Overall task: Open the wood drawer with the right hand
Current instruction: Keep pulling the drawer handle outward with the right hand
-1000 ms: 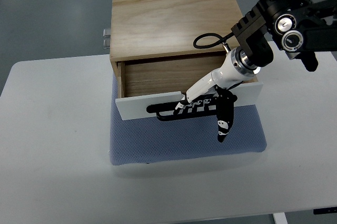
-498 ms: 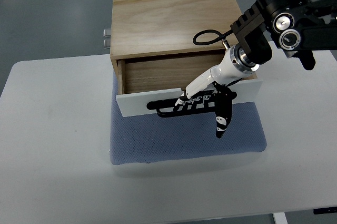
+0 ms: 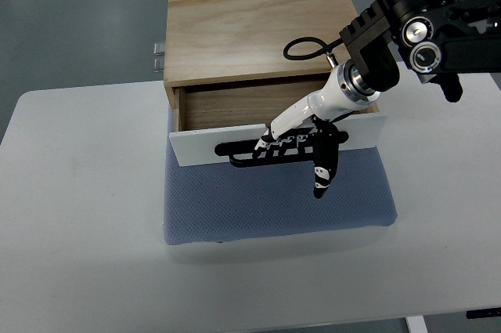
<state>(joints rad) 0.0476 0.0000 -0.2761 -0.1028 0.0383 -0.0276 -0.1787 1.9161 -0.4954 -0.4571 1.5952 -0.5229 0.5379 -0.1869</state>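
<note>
We find no text, label, brand, number or sign that can be read; any markings on the dark arm joints (image 3: pixel 419 39) seem too small to make out.

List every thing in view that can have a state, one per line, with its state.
Drawer: partly open, white front pulled away from the wood box.
Handle: black bar on the drawer front, not gripped.
Right hand: open at the handle, one finger pointing down over the mat.
Box: upright on the mat, top closed.
Mat: lying flat on the table, under the box.
Left hand: not in view.
</note>
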